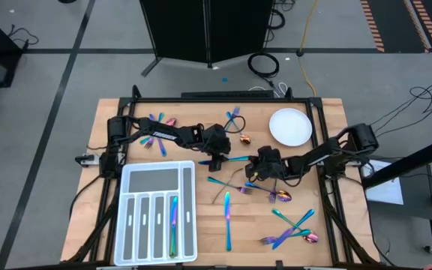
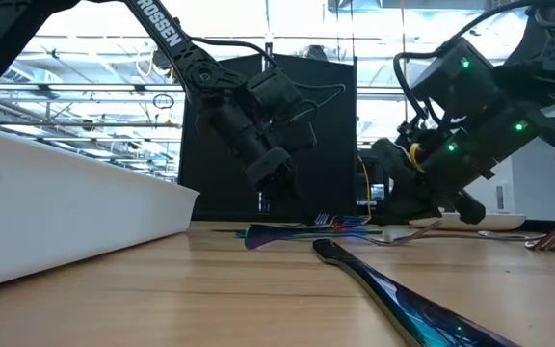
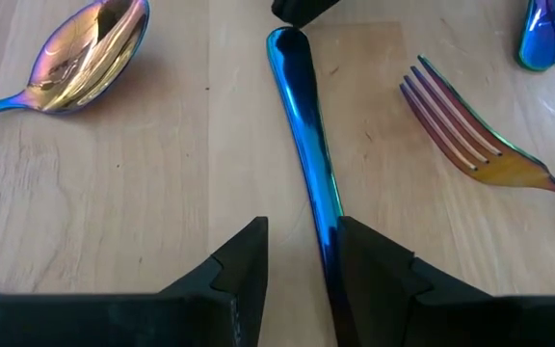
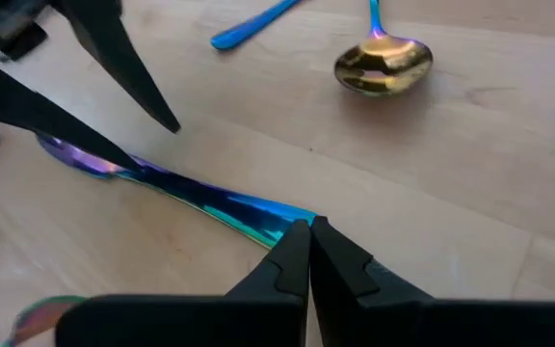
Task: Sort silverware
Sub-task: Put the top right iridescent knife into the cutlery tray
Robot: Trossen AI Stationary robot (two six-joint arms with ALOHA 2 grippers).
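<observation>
Utensil: a slim iridescent piece [image 3: 306, 145] lay flat mid-frame on the tabletop [image 1: 201, 240].
Left gripper [image 3: 302, 253]: fingers parted, straddling its handle.
Right gripper [image 4: 309, 253]: fingers clenched, tips touching its far end.
Handling: likely light, stiff, slippery; pinch mid-handle.

Both arms were matte black, built of boxy jointed segments with black cables looped alongside. White "TROSSEN" lettering ran along the left arm [image 2: 167, 39] in the low view's upper left. Small green lights glowed on the right arm [image 2: 480, 96] at upper right. Each arm's fingers [image 3: 244, 265] were dark, flat-faced wedges tapering to a point.
</observation>
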